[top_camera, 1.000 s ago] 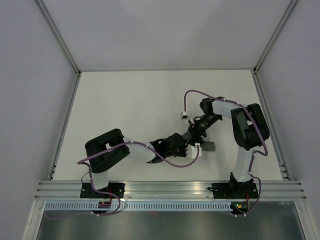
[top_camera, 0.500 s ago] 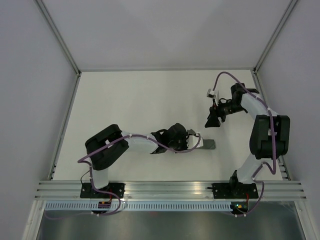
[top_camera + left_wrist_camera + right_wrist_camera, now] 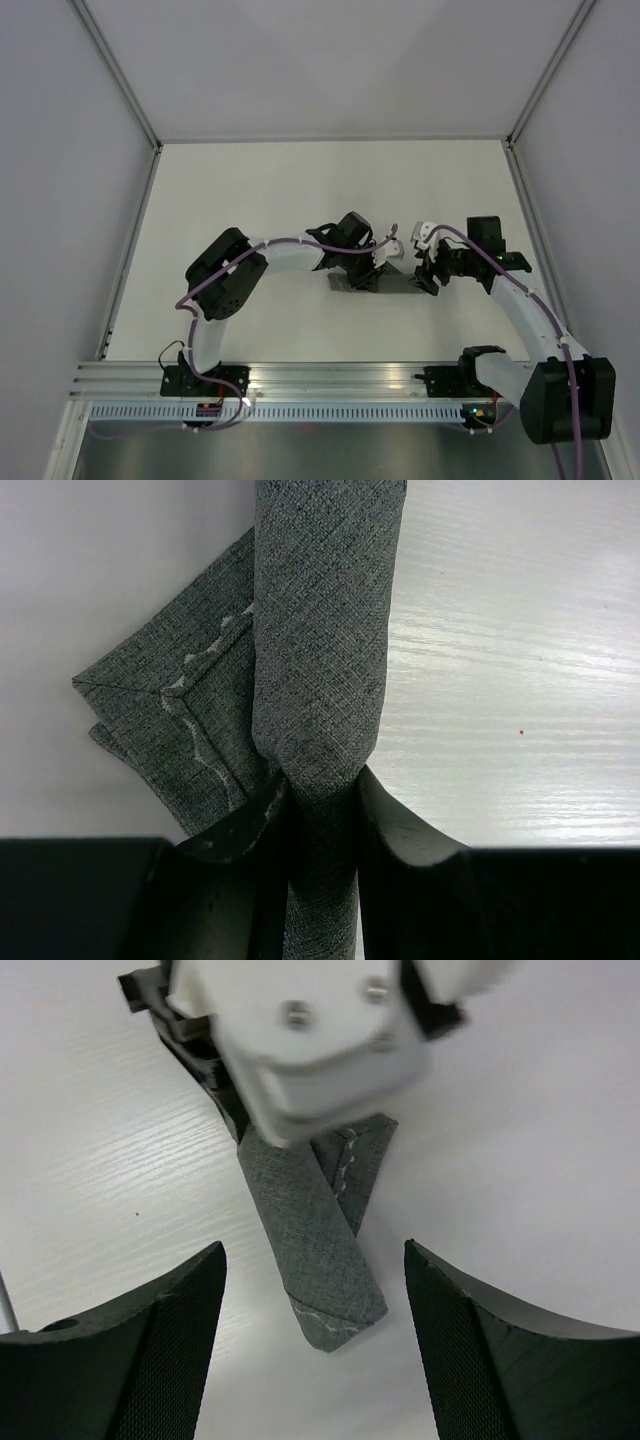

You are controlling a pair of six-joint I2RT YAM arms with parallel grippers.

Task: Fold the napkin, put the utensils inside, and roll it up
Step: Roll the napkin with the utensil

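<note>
The napkin [image 3: 400, 286] is a tight dark grey roll lying on the white table near the middle. My left gripper [image 3: 372, 272] is shut on the roll [image 3: 322, 680], which runs up between its fingers [image 3: 395, 830]. A loose corner flap [image 3: 170, 705] with pale stitching sticks out to the back. My right gripper [image 3: 432, 272] is open above the roll's right end. In the right wrist view that end [image 3: 325, 1270] lies between the spread fingers [image 3: 190, 1310], touching neither. The utensils are hidden.
The left gripper's white body [image 3: 300, 1050] sits just behind the roll's end in the right wrist view. Grey enclosure walls [image 3: 100, 150] and metal rails [image 3: 340, 378] bound the white table [image 3: 260, 200].
My right arm has swung in from the back right to above the roll's right end, its jaws spreading wider. The left gripper has held the roll in about the same place.
</note>
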